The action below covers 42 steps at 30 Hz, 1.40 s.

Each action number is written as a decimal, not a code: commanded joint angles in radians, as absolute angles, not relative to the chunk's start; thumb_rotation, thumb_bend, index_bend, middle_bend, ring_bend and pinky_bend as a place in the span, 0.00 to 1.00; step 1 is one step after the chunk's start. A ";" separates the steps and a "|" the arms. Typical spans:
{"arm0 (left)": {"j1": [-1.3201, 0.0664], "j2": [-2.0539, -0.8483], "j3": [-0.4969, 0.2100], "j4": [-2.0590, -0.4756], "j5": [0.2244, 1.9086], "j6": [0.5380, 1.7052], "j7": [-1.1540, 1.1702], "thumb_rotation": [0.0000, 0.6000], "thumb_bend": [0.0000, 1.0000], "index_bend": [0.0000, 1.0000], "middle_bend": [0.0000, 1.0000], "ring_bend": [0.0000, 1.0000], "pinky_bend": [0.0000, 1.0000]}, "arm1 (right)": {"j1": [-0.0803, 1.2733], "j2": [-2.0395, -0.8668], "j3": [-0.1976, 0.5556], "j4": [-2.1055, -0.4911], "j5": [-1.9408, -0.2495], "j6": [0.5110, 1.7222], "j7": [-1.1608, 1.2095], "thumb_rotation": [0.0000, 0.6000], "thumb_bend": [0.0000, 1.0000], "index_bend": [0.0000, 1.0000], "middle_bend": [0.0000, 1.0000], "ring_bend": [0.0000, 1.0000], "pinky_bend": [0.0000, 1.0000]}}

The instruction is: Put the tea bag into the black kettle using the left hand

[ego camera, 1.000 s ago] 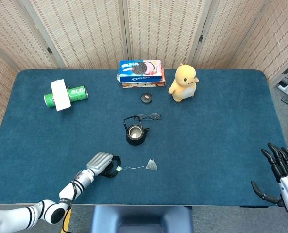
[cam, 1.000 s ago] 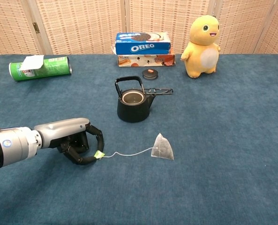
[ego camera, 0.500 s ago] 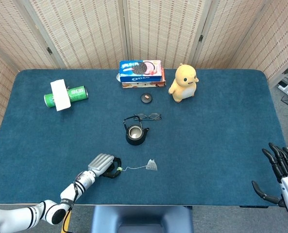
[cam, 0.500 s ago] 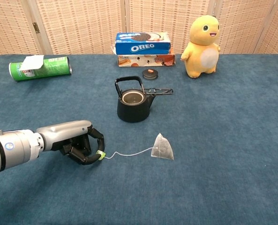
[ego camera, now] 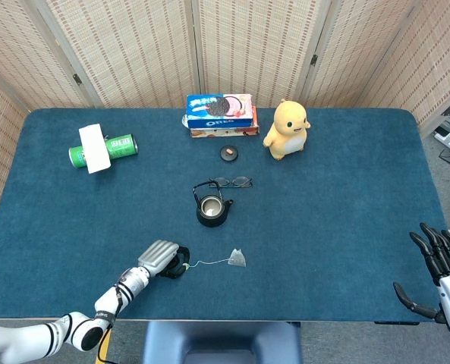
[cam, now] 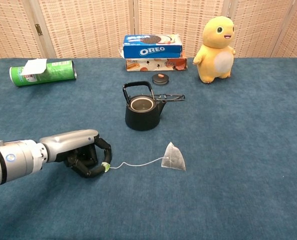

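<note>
The one tea bag (cam: 174,157) lies on the blue table (cam: 248,150) to the right of the left hand (cam: 83,152), joined to it by a thin string (cam: 135,164) whose small green tag (cam: 106,167) is pinched in the hand's curled fingertips (cam: 102,165). The one black kettle (cam: 143,111) stands lidless farther back, apart from both. The right hand (ego camera: 441,262) hangs at the table's near right edge, fingers spread, holding nothing. Also here: one green can (cam: 43,72), two cookie boxes (cam: 153,46), one yellow toy (cam: 216,49), one small lid (cam: 160,78).
</note>
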<state>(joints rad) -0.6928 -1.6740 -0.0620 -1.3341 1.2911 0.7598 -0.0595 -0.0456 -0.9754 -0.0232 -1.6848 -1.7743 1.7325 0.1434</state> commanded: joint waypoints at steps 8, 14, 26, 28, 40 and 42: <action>-0.686 -1.673 -0.061 -1.334 1.315 0.786 -0.091 1.00 0.55 0.63 1.00 1.00 1.00 | -0.044 -0.976 -0.022 -1.686 -1.772 1.727 0.140 0.56 0.40 0.00 0.00 0.02 0.00; -0.681 -1.658 -0.067 -1.340 1.332 0.810 -0.119 1.00 0.56 0.64 1.00 1.00 1.00 | -0.041 -0.977 -0.022 -1.688 -1.773 1.719 0.134 0.56 0.40 0.00 0.00 0.02 0.00; -0.679 -1.572 -0.133 -1.420 1.329 0.916 -0.036 1.00 0.56 0.65 1.00 1.00 1.00 | -0.035 -0.978 -0.024 -1.692 -1.774 1.704 0.129 0.56 0.40 0.00 0.00 0.02 0.00; -0.683 -1.549 -0.154 -1.457 1.323 0.939 0.003 1.00 0.56 0.65 1.00 1.00 1.00 | -0.034 -0.977 -0.024 -1.692 -1.773 1.701 0.131 0.56 0.40 0.00 0.00 0.02 0.00; -0.760 -1.442 -0.307 -1.628 1.181 0.960 0.180 1.00 0.56 0.65 1.00 1.00 1.00 | -0.022 -0.967 -0.018 -1.693 -1.743 1.675 0.161 0.57 0.40 0.00 0.00 0.02 0.00; -0.782 -1.433 -0.327 -1.642 1.145 0.943 0.195 1.00 0.56 0.65 1.00 1.00 1.00 | -0.021 -0.965 -0.016 -1.692 -1.738 1.674 0.171 0.57 0.40 0.00 0.00 0.02 0.00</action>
<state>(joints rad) -0.7603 -1.4466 -0.3058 -1.6241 1.1736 0.9575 0.1791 -0.0215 -0.9664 -0.0172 -1.6926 -1.7396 1.6750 0.1676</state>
